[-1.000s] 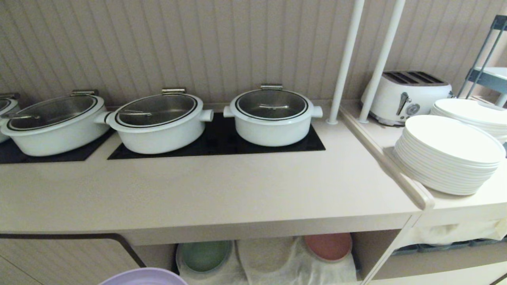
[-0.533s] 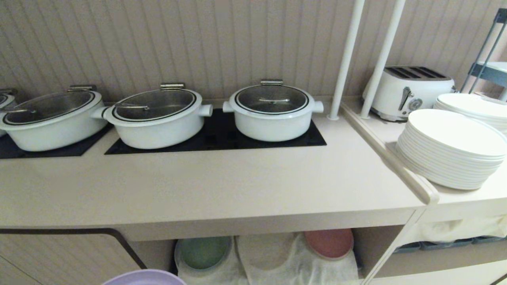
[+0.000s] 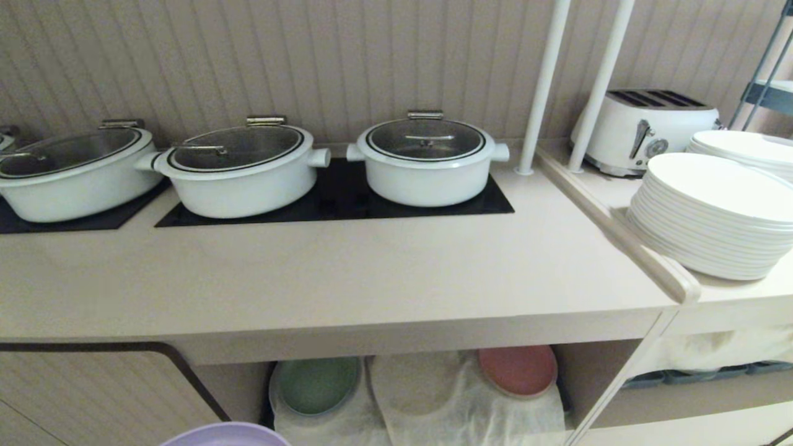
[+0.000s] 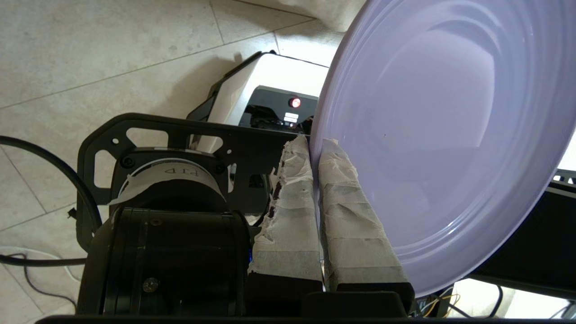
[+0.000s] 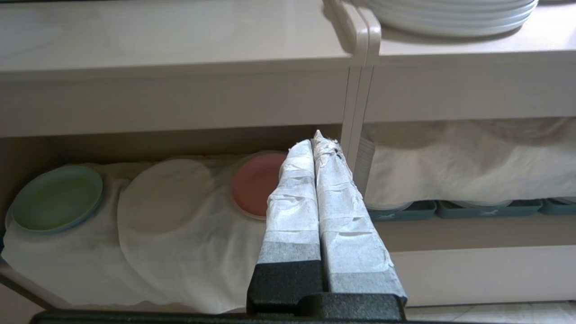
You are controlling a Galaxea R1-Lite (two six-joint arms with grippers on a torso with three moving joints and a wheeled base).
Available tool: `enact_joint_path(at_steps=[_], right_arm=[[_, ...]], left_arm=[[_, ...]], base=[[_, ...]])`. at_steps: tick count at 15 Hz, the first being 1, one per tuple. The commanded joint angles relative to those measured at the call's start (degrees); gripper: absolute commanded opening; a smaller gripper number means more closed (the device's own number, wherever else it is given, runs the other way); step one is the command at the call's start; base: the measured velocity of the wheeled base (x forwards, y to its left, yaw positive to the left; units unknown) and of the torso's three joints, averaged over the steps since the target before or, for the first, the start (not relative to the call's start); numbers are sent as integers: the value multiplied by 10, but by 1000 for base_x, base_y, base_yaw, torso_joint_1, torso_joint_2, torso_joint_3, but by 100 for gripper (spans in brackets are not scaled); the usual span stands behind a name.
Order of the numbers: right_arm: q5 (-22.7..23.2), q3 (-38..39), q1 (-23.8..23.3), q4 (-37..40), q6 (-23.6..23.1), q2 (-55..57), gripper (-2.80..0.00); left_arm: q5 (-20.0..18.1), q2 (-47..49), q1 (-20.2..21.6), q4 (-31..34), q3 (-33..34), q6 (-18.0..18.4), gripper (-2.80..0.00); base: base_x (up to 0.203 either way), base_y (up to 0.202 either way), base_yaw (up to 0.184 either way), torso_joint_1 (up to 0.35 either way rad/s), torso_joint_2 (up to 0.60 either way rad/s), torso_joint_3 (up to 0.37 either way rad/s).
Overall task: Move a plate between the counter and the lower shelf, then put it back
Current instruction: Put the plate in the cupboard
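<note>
One rim-pinched plate (image 4: 432,135) in left end effector (image 4: 314,148) | head view: plate's edge only

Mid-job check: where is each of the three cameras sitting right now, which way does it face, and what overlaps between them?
Head: high, facing the counter and lower shelf; no arm shows.
Left wrist: behind the left gripper, facing the floor; fingers pinch the lavender plate.
Right wrist: behind the right gripper, shut on nothing, facing the shelf.
Shared: head and right wrist both show the green plate and pink-red plate.

Lavender plate (image 4: 432,135) edge-gripped; off counter (image 3: 347,272).
</note>
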Motion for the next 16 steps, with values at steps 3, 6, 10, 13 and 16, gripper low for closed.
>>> enact_joint_path(at_steps=[3, 6, 10, 13, 16], right_arm=[[0, 0, 0, 0, 0, 1, -280], [0, 0, 1, 0, 0, 1, -280], [0, 0, 1, 0, 0, 1, -280], [0, 0, 1, 0, 0, 1, -280], [0, 0, 1, 0, 0, 1, -280]], left_arm=[[-2, 2, 0, 3, 1, -1, -280], [-2, 2, -1, 3, 1, -1, -280], [-2, 3, -4, 3, 1, -1, -280], [-2, 3, -5, 3, 1, -1, -280], [-2, 4, -8, 3, 1, -2, -280]], base=[[0, 0, 0, -169, 367, 193], [0, 0, 0, -236, 501, 267], [0, 0, 0, -252, 548, 293], [0, 0, 0, -234, 525, 292], [0, 0, 0, -219, 506, 281]])
